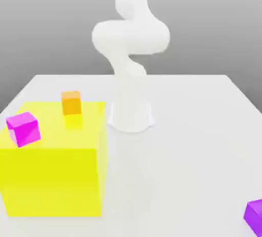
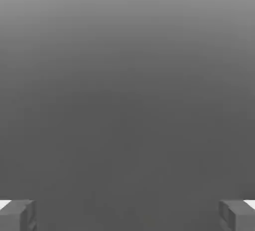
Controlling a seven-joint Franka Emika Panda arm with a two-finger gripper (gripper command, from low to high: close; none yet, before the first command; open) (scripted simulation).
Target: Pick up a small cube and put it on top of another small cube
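Observation:
The small cubes are out of the hand view. In the hand view my gripper [image 2: 127, 216] is open: its two grey fingertips [image 2: 18, 215] stand far apart with nothing between them, against a plain grey background. In the exterior view the white arm [image 1: 130, 37] rises from its base [image 1: 131, 118] at the middle of the table and leaves the picture at the top.
A big yellow block [image 1: 51, 180] stands on the white table [image 1: 194, 144] at the exterior view's left. On its top sit an orange cube [image 1: 71, 102] and a magenta cube [image 1: 23, 128]. A purple cube [image 1: 254, 216] lies at the front right.

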